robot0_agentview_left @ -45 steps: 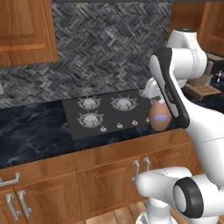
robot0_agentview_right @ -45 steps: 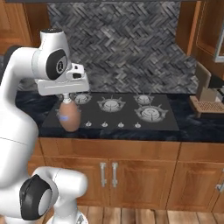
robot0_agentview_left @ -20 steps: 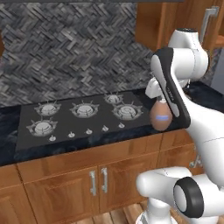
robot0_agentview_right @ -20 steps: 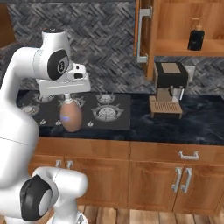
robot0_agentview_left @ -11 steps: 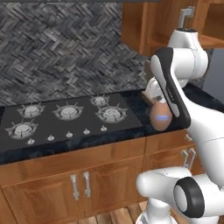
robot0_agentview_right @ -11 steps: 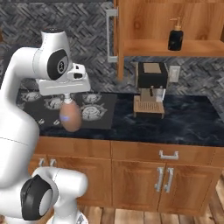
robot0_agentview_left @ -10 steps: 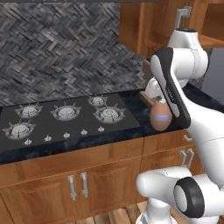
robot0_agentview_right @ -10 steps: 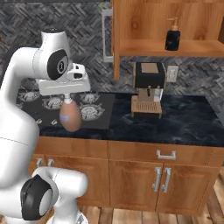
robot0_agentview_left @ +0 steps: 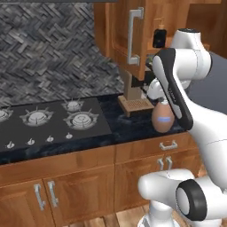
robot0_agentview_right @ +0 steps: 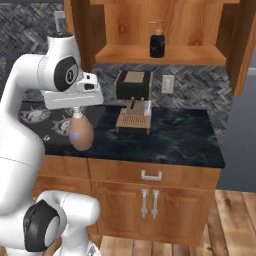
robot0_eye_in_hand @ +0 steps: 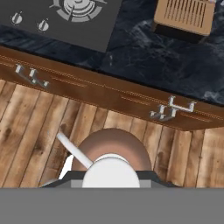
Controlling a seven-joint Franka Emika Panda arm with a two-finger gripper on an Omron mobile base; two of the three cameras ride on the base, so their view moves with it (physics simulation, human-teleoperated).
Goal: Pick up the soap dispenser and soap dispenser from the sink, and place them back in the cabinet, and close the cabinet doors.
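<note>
Above the counter edge, beside the coffee machine [robot0_agentview_right: 133, 100], the gripper [robot0_agentview_right: 77, 114] holds the peach-orange soap dispenser [robot0_agentview_right: 81, 133] by its white pump neck, jaws closed narrowly around it. The black soap dispenser [robot0_agentview_right: 157, 44] already stands on the shelf of the open cabinet [robot0_agentview_right: 160, 56]. The egg-shaped bottle looks light, rigid and smooth, so I think the neck is the safest grip; the round body could slip.
</note>
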